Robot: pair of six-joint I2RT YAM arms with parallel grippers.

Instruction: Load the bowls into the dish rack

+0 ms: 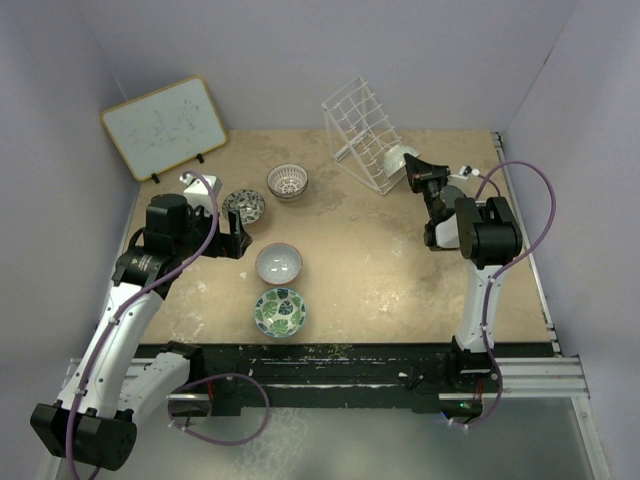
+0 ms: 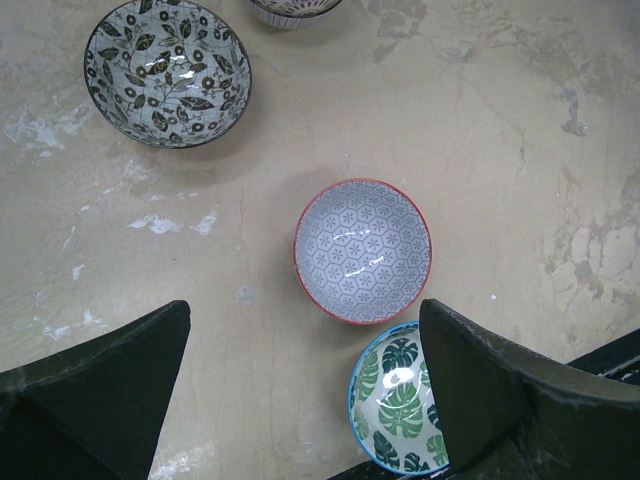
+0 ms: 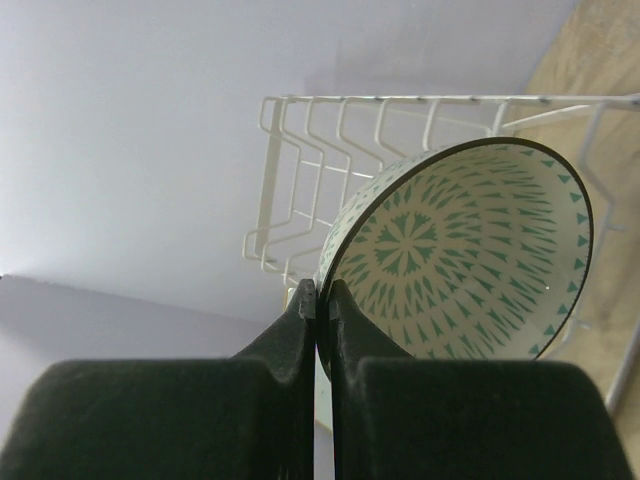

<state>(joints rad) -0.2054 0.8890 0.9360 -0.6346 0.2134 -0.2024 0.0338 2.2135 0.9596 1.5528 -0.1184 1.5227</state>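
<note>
My right gripper (image 3: 317, 292) is shut on the rim of the green-white bowl (image 3: 470, 255) and holds it on edge at the near end of the white wire dish rack (image 1: 364, 132); the rack (image 3: 330, 150) shows behind the bowl (image 1: 398, 160). My left gripper (image 2: 305, 345) is open and empty above the table. Below it lie the pale pink-grey bowl (image 2: 363, 250) and the green leafy bowl (image 2: 395, 405). The dark speckled bowl (image 2: 167, 72) and the brown-white lattice bowl (image 1: 287, 181) lie farther back.
A wood-framed whiteboard (image 1: 163, 127) leans at the back left. Purple walls close in the table (image 1: 400, 270) at the back and on both sides. The arms' mounting rail (image 1: 360, 375) runs along the near edge.
</note>
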